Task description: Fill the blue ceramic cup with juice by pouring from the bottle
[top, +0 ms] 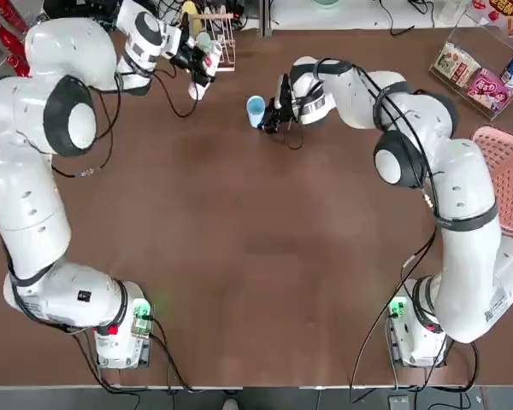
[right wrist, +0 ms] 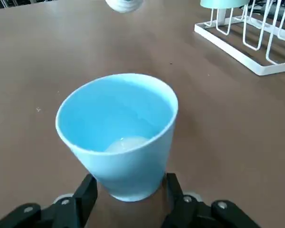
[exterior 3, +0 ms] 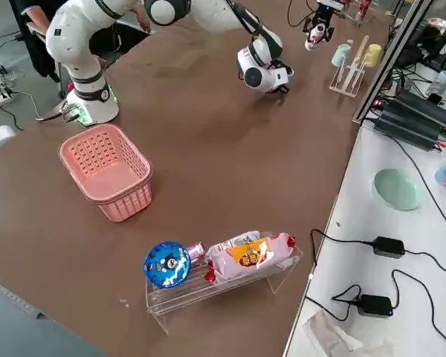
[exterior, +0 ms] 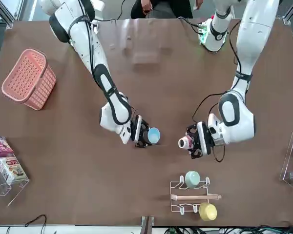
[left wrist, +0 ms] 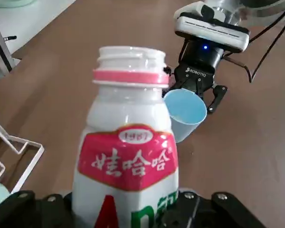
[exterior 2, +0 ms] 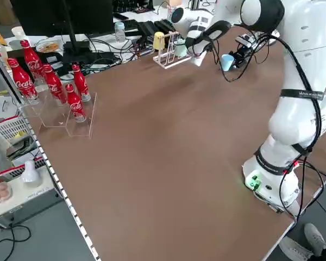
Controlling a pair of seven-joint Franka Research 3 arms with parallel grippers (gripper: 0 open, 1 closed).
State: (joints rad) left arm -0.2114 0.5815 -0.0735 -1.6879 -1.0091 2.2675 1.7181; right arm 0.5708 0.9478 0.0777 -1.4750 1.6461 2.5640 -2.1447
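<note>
The blue ceramic cup (right wrist: 118, 137) is small, light blue and tilted, with a pale patch at its bottom. My right gripper (right wrist: 128, 190) is shut on it near its base, at the far middle of the table (top: 256, 109). The bottle (left wrist: 128, 142) is white with a red label and a pink neck ring, and its mouth shows no cap. My left gripper (exterior: 195, 141) is shut on the bottle's body. The bottle (exterior: 184, 143) points its mouth toward the cup (exterior: 153, 136), with a short gap between them.
A white wire rack (exterior: 193, 197) holding a mint-green and a yellow cup stands just beyond the bottle. Red cola bottles (exterior 2: 49, 81) stand at the table's left edge. A pink basket (top: 504, 171) and a clear snack holder (top: 479, 77) sit on the right side.
</note>
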